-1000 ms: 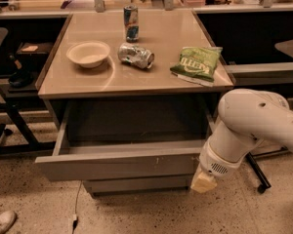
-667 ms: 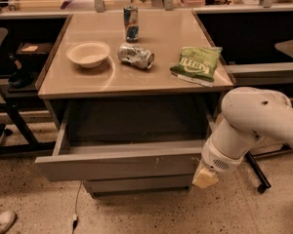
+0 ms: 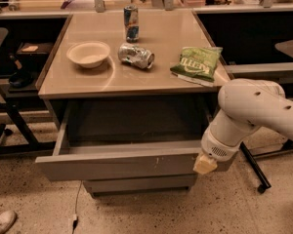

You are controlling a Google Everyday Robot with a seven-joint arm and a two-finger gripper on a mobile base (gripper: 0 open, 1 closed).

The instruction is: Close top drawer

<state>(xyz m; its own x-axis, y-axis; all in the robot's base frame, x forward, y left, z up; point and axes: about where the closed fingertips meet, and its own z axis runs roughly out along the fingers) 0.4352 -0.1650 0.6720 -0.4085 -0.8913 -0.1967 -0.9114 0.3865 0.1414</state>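
Note:
The top drawer (image 3: 122,165) is a wide grey metal drawer under the tan table top. It stands pulled out toward me, its plain front marked with small pale scratches and its shallow grey tray showing. My gripper (image 3: 205,165) is at the end of the white arm (image 3: 249,111), which reaches in from the right. Its pale tip is against the right end of the drawer front.
On the table top (image 3: 151,77) stand a white bowl (image 3: 88,54), an upright can (image 3: 131,23), a crushed can on its side (image 3: 136,55) and a green chip bag (image 3: 196,62). A lower drawer front (image 3: 136,184) sits beneath. A chair base (image 3: 256,174) is at right, a shoe (image 3: 2,222) at bottom left.
The gripper and arm have shifted forward against the drawer front's right end. The drawer looks about as far out as before.

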